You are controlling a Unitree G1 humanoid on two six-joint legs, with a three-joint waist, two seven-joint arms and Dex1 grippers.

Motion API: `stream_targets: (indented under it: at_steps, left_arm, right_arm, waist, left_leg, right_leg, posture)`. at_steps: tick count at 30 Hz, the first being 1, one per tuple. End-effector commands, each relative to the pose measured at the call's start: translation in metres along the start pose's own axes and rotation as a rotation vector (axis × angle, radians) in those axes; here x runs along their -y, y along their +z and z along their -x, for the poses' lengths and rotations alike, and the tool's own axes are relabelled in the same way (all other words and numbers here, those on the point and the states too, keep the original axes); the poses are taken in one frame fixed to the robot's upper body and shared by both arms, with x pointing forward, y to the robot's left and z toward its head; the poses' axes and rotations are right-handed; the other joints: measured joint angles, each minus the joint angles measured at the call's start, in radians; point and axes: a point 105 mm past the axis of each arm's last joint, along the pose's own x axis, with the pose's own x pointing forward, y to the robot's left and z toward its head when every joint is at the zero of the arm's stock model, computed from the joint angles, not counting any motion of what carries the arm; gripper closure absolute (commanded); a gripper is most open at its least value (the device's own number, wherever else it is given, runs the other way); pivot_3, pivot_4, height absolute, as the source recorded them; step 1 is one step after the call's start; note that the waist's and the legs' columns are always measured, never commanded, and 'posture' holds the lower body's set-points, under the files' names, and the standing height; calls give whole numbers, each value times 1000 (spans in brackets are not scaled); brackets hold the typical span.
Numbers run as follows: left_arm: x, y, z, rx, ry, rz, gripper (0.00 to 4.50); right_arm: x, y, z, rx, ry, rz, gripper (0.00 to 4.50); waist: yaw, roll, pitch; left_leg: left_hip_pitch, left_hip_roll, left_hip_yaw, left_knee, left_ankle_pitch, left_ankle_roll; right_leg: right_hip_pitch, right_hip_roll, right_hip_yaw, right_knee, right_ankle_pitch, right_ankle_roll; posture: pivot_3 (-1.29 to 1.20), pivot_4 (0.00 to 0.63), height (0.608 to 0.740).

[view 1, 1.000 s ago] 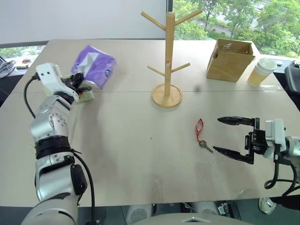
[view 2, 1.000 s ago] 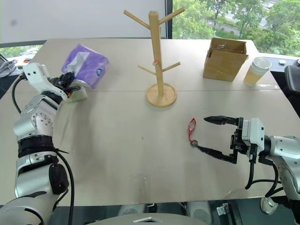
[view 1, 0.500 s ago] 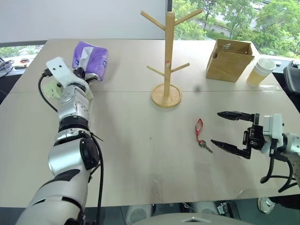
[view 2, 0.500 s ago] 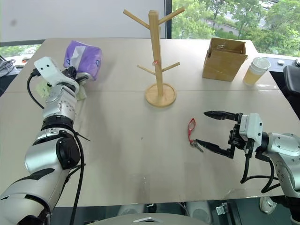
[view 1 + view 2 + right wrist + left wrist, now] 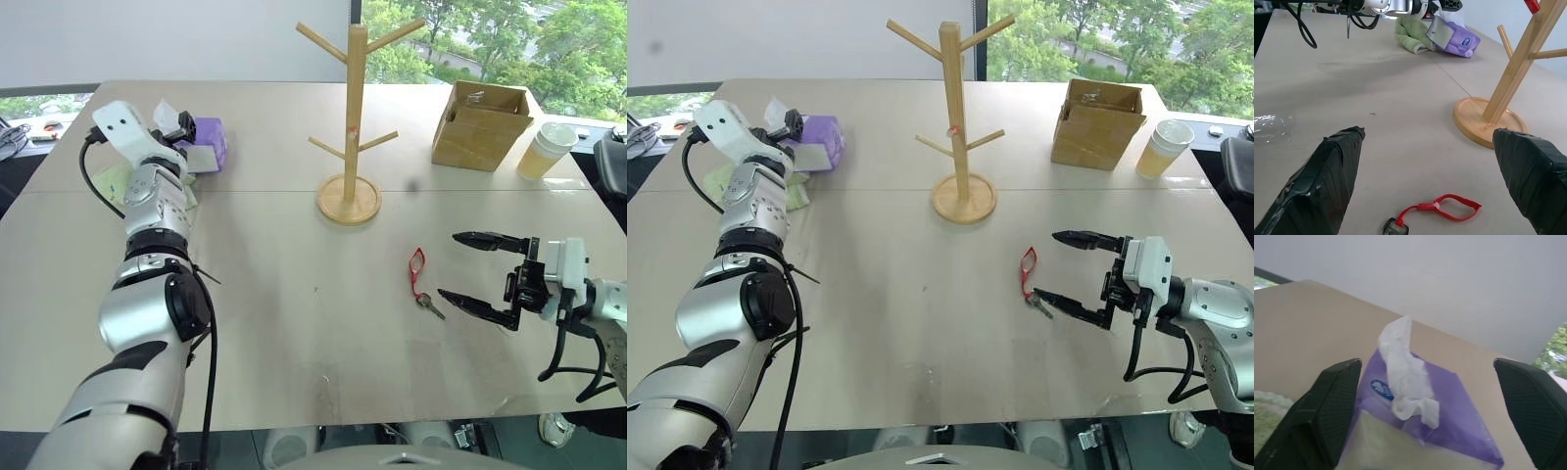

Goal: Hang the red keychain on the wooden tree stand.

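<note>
Two grippers in view, both with fingers spread and holding nothing. Right gripper point(image 5: 477, 278) sits low over the table point(image 5: 265, 323), pointing toward its centre, one finger point(image 5: 487, 240) above and one below. Red keychain point(image 5: 417, 269) lies flat on the table just off those fingertips, at about 9 o'clock from the gripper, not touching it; its small dark key point(image 5: 429, 305) is at the loop's 5 o'clock end, close to the lower fingertip. In the right wrist view the keychain point(image 5: 1448, 209) lies between and ahead of the two spread fingers.

Wooden tree stand point(image 5: 351, 117) upright on its round base at about 11 o'clock from the keychain, well apart from it; pegs bare.

Left gripper point(image 5: 795, 132) raised at the table's far left, fingers wide on either side of a purple tissue pack point(image 5: 1425, 416), white tissue sticking up from it. Green cloth point(image 5: 725, 181) lies beneath that arm.

Cardboard box point(image 5: 480, 124) and paper cup point(image 5: 547, 149) at the stand's 3 o'clock.
</note>
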Motion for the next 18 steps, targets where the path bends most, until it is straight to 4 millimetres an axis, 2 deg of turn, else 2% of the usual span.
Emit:
stream_targets:
  at_steps: [1,5,9,14,17,18]
  left_arm:
    - [27,14,5,46,-208,-48,58]
    - [62,2,41,-26,-558,-107,58]
    - [79,8,81,-39,-760,-153,58]
    - [105,9,133,-62,-1000,-218,58]
    - [128,7,188,-28,-1262,-288,58]
    - [131,6,198,-23,-1304,-296,58]
  right_arm:
    - [8,8,1,23,-48,24,0]
    - [22,9,5,19,-109,5,0]
    - [37,6,13,-34,-164,-60,0]
    - [46,2,14,-164,-185,-156,0]
    - [50,4,9,-249,-241,-218,0]
    - [50,6,7,-251,-250,-224,0]
  waist:
    - [0,0,0]
    - [-5,0,0]
    - [-6,0,0]
    - [-2,1,0]
    - [-1,2,-1]
    - [0,2,-1]
  left_leg:
    - [0,0,1,0,0,0]
    - [0,1,0,0,0,0]
    - [1,3,-2,0,0,0]
    - [1,4,-3,0,0,0]
    - [1,4,-3,0,0,0]
    - [1,4,-2,-1,0,0]
  right_leg:
    - [0,0,0,0,0,0]
    - [0,0,2,0,0,0]
    - [-1,0,2,1,0,0]
    - [0,0,2,1,0,0]
    - [0,-1,3,0,0,0]
    - [0,-1,3,0,0,-1]
  posture:
    - [0,150,740]
    - [0,150,740]
    - [0,150,740]
    - [0,150,740]
    - [0,150,740]
    - [0,150,740]
